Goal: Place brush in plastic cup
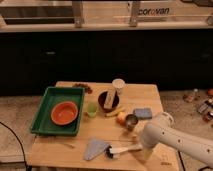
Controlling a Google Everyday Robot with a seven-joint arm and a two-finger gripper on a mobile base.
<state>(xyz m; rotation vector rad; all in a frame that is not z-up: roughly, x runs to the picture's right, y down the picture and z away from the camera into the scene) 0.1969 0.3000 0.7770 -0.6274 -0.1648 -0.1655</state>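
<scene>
The brush (pixel 124 149) lies on the wooden table (pixel 100 130) near the front edge, with its white handle pointing right and its black bristle head to the left, against a grey cloth (pixel 95 148). The small light-green plastic cup (pixel 91 109) stands upright just right of the green tray (pixel 46 100). My gripper (pixel 142 151) is low over the table at the right end of the brush handle, under the white arm (pixel 170 140) that comes in from the lower right. The arm partly hides it.
An orange bowl (pixel 65 113) sits in the tray. A dark bowl (pixel 107 100), a tall white cup (pixel 118 86), a yellow banana-like piece (pixel 112 113), a shiny metal cup (pixel 131 121) and a blue sponge (pixel 143 113) stand between the plastic cup and my arm.
</scene>
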